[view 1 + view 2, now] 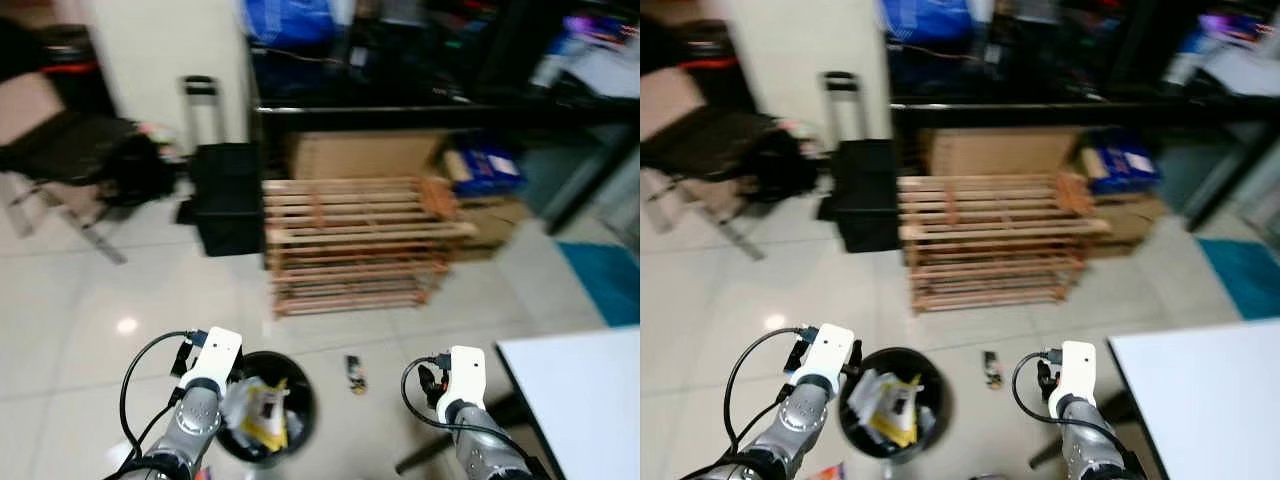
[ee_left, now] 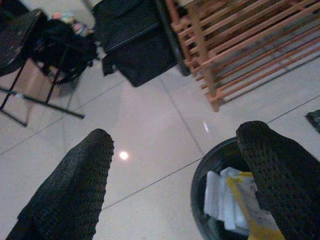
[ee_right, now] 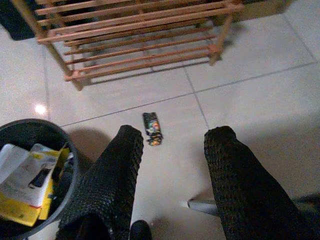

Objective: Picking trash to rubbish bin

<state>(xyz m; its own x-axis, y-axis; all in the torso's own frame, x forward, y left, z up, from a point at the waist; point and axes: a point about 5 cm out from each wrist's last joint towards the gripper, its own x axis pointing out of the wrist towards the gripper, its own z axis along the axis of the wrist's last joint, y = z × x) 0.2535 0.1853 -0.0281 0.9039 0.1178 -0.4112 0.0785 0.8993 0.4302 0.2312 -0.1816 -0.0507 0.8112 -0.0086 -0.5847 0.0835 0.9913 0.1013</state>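
Trash wrapper (image 3: 152, 128) lay on the floor (image 3: 240, 105) beside the black bin (image 1: 297, 385); my right pincer (image 3: 170, 150) and left pincer (image 2: 175, 155) were both released.

One rubbish bin (image 1: 266, 405), one wrapper (image 1: 354, 373) on floor, one wooden rack (image 1: 355, 243), two end effectors

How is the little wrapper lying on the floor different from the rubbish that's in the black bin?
The wrapper is small, dark and narrow; the rubbish in the bin is bigger, white and yellow, crumpled together. The wrapper lies alone and flat on the tiles, between the bin and the wooden rack; the rubbish is piled inside the bin. The right gripper hovers open above the wrapper, the left gripper open to the left of the bin. Both look like packaging waste.
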